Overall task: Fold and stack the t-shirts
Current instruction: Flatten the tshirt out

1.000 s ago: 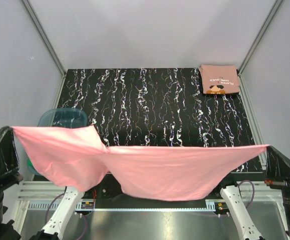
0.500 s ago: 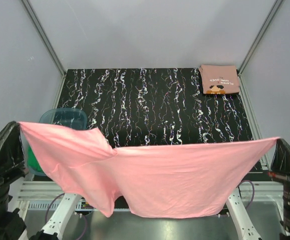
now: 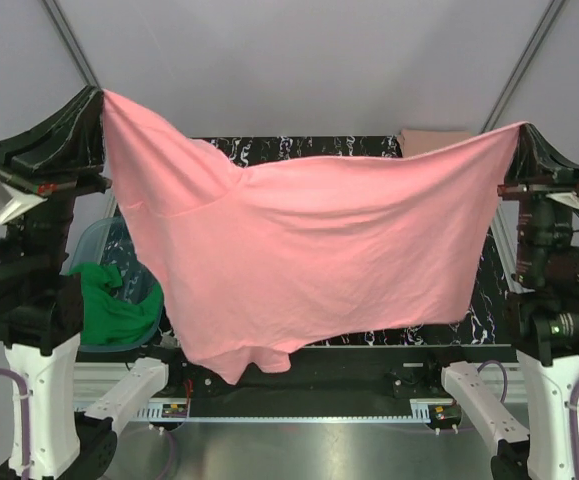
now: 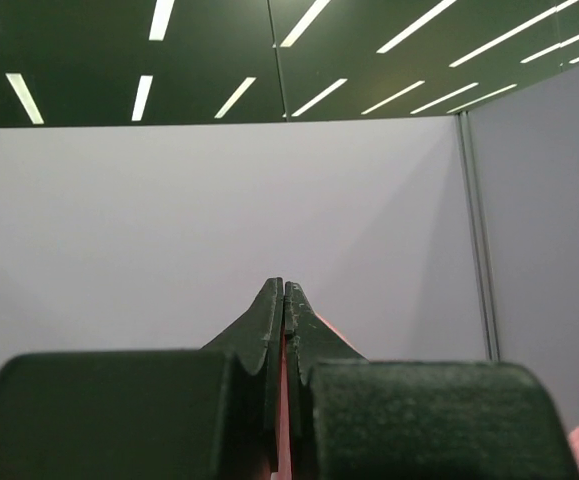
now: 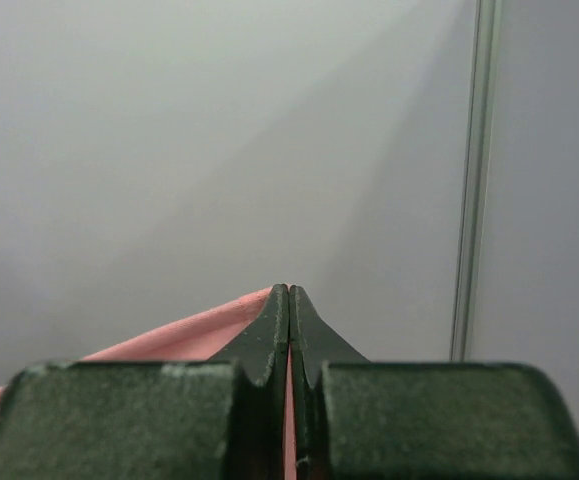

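The bright pink t-shirt (image 3: pixel 309 245) hangs spread out in the air between my two raised grippers and covers most of the table in the top view. My left gripper (image 3: pixel 97 95) is shut on its top left corner; pink cloth (image 4: pixel 281 420) shows between the closed jaws in the left wrist view. My right gripper (image 3: pixel 522 128) is shut on its top right corner, with the pink edge (image 5: pixel 169 345) running off to the left. The folded salmon t-shirt (image 3: pixel 431 134) lies at the table's far right corner, almost hidden behind the pink one.
A teal bin (image 3: pixel 99 245) stands at the table's left edge with green cloth (image 3: pixel 109 300) in it. The black marbled table (image 3: pixel 369 147) shows only at its far edge and below the shirt. Grey walls surround the cell on three sides.
Both arms have moved forward and a little higher, carrying the pink t-shirt through the air. It now hangs in front of the table and hides most of the salmon t-shirt.
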